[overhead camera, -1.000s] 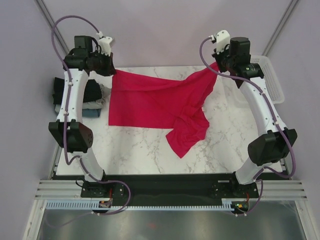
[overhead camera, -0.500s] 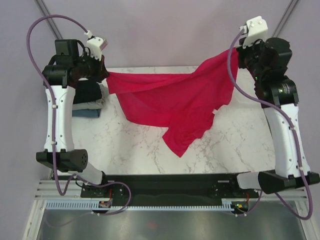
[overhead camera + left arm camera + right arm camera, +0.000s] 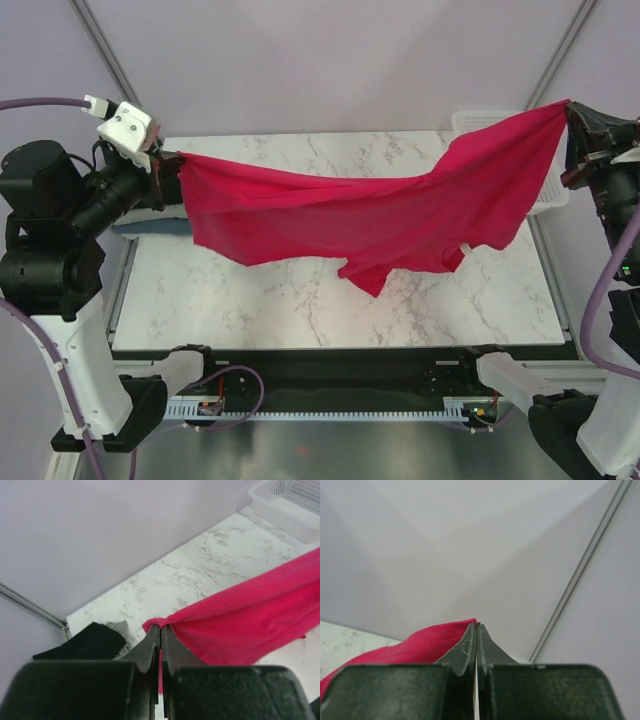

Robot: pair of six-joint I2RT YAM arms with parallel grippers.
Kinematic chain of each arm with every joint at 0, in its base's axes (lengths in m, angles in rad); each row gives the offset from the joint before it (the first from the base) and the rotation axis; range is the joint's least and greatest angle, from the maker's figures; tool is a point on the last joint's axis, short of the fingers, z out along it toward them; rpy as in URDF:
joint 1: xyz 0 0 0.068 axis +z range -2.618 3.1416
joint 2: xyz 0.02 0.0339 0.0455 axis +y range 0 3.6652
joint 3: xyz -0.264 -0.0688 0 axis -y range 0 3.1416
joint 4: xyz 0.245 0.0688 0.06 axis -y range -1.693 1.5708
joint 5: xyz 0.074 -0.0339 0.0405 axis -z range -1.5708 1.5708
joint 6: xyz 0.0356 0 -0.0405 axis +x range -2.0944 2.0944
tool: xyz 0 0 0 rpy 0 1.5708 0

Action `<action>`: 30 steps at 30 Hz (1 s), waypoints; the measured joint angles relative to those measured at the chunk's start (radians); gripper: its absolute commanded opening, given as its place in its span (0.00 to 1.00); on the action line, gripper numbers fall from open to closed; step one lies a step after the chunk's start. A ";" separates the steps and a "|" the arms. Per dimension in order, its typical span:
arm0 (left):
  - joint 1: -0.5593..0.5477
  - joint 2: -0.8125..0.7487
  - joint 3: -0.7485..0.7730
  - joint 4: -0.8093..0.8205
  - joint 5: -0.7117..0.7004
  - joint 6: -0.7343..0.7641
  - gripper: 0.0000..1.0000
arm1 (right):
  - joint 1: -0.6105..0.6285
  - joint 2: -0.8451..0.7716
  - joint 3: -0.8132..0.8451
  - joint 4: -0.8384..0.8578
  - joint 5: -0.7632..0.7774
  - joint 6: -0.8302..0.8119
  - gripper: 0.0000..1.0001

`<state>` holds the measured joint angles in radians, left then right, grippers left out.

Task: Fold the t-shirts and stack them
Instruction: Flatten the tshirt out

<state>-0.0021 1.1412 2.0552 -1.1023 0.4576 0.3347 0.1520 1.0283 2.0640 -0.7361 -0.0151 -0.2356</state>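
**Top external: red shirt slung between my two arms**

Top external shows the red t-shirt (image 3: 370,215) stretched like a hammock above the desk (image 3: 300,310). My left jaws are clamped on one corner at the far left. My right jaws pinch another corner at the far right, higher up, beside the basket (image 3: 478,122). The cloth sags in the middle and a flap hangs lowest; I can't tell whether it touches the marble. I judge it light, limp and a little stretchy. It keeps no shape of its own, so the corners and hems are the places to hold, under gentle tension. Bare marble lies under the shirt and toward me, room enough to lay it flat. The left edge is taken up by the stack of folded shirts (image 3: 150,225).

Left wrist: my jaws are pressed together on a bunched red corner (image 3: 250,615). The black folded shirt (image 3: 82,645) lies just below, so lowering here risks dragging it.

Right wrist: my jaws are shut on a thin fold of red hem (image 3: 420,645). The grip looks shallow and could slip. The wall fills the background, and I'd guess there is little room to pull further outward.
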 measured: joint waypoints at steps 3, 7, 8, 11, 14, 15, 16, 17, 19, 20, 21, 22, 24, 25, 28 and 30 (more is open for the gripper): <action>0.000 0.007 0.027 0.022 -0.001 0.000 0.02 | 0.000 0.018 0.053 0.013 0.000 -0.001 0.00; 0.000 0.105 0.029 0.027 -0.014 -0.001 0.02 | 0.000 0.071 0.004 0.077 -0.007 -0.007 0.00; 0.000 0.137 0.029 0.027 -0.015 -0.002 0.02 | 0.000 0.090 -0.026 0.097 -0.011 -0.008 0.00; 0.000 0.259 0.003 0.030 -0.022 -0.006 0.02 | 0.000 0.174 -0.114 0.148 -0.024 -0.015 0.00; 0.000 0.381 -0.077 0.033 -0.022 -0.012 0.02 | -0.001 0.291 -0.204 0.204 -0.042 -0.027 0.00; 0.000 0.418 -0.102 0.034 -0.021 -0.014 0.02 | -0.001 0.328 -0.236 0.225 -0.047 -0.031 0.00; 0.000 0.464 -0.125 0.032 -0.019 -0.016 0.02 | -0.002 0.372 -0.273 0.240 -0.055 -0.034 0.00; 0.000 0.503 -0.140 0.032 -0.017 -0.019 0.02 | -0.002 0.409 -0.308 0.261 -0.060 -0.037 0.00; 0.000 0.615 -0.164 0.029 -0.009 -0.024 0.02 | -0.003 0.497 -0.364 0.282 -0.070 -0.048 0.00; 0.000 0.668 -0.164 0.027 -0.006 -0.028 0.02 | -0.003 0.541 -0.384 0.297 -0.075 -0.052 0.00; 0.000 0.727 -0.164 0.030 -0.005 -0.033 0.06 | -0.003 0.591 -0.398 0.309 -0.077 -0.057 0.00; 0.000 0.773 -0.162 0.031 -0.003 -0.037 0.33 | -0.003 0.638 -0.401 0.320 -0.079 -0.060 0.00; 0.000 0.900 -0.121 0.024 -0.004 -0.048 0.71 | -0.004 0.742 -0.399 0.352 -0.079 -0.068 0.00; 0.000 0.967 -0.084 0.027 -0.007 -0.058 0.82 | -0.004 0.781 -0.393 0.362 -0.078 -0.069 0.00; 0.000 1.108 0.001 0.040 -0.012 -0.082 0.83 | -0.005 0.937 -0.327 0.375 -0.078 -0.070 0.00; 0.000 1.138 0.010 0.045 -0.014 -0.082 0.83 | -0.005 1.012 -0.276 0.382 -0.079 -0.065 0.00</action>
<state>-0.0017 2.2795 2.0655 -1.0576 0.4438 0.2531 0.1474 2.0403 1.7878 -0.3542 -0.0944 -0.3004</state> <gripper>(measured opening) 0.831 0.009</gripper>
